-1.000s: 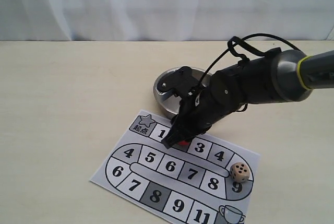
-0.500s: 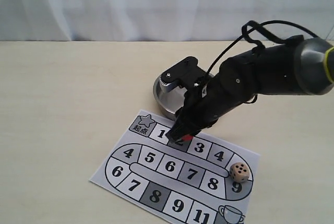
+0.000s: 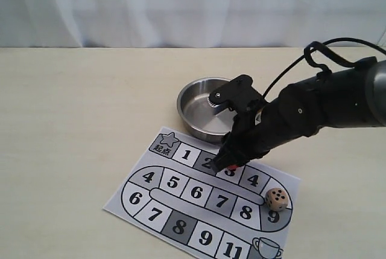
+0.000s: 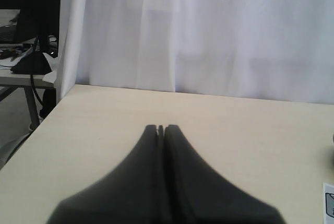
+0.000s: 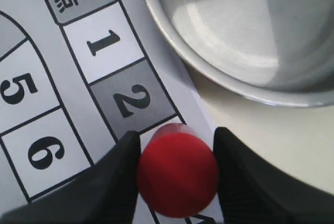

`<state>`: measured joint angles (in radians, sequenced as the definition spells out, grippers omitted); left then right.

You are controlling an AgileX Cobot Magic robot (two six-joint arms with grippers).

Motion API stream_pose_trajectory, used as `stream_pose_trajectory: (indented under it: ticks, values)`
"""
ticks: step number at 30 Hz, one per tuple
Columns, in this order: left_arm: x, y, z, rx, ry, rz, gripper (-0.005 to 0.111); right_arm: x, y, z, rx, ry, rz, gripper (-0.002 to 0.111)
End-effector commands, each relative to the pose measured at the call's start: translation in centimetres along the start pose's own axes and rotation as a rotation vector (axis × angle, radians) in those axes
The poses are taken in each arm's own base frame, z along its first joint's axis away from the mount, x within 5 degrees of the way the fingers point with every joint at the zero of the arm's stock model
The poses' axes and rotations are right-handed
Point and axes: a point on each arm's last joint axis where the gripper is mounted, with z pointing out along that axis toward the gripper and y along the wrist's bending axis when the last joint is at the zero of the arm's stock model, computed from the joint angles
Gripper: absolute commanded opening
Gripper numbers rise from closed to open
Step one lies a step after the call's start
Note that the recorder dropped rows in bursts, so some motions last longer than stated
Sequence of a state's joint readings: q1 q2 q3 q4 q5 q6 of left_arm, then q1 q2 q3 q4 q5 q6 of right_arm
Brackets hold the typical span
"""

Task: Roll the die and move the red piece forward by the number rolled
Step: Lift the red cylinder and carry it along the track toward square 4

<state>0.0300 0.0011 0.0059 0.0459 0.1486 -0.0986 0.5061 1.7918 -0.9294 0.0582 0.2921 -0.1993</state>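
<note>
Beige table (image 3: 72, 126), white curtain (image 3: 181, 5) behind. The red piece (image 5: 177, 169) is clamped between the two black fingers (image 5: 112, 182) of the right gripper (image 5: 177, 140), one finger on each side of the cylinder. It sits over the square just past the grey 2 on the board (image 3: 181, 211), which is the 3 square in the exterior view. Can't tell whether its base touches the paper.

The die (image 3: 277, 198) is at about 4 o'clock from the piece. It rests on the board's right edge by the 9 and is well apart from the gripper. Dark pips show on top and side, but I can't read the count reliably.

The steel bowl (image 3: 192, 93) is at about 11 o'clock from the piece, off the paper, with its rim just beside the board's upper edge near squares 1 and 2. The right arm (image 3: 325, 105) comes in from 3 o'clock, with a black cable looped above it.

Left gripper (image 4: 160, 130): fingers pressed together with nothing between them, hovering over bare table. A corner of the board shows at 4 o'clock in its view.
</note>
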Motion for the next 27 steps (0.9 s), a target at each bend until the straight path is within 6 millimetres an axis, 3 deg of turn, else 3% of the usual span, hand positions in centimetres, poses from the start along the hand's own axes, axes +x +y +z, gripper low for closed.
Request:
stream_pose_trajectory:
  ticks: [1,6,17,27]
  values:
    - [-0.3,-0.1,0.0,0.007,-0.013,-0.003,0.0,1.0,0.0,1.5,0.002,0.008,0.014,0.004]
    - [-0.3,-0.1,0.0,0.007,-0.013,-0.003,0.0,1.2,0.0,2.0,-0.001,0.028,0.002,0.004]
    - [-0.2,-0.1,0.0,0.007,-0.011,-0.003,0.0,0.1,-0.4,-2.5,0.008,-0.029,0.01,0.004]
    - [-0.2,-0.1,0.0,0.007,-0.011,-0.003,0.0,2.4,-2.3,-1.9,0.044,-0.019,0.091,0.004]
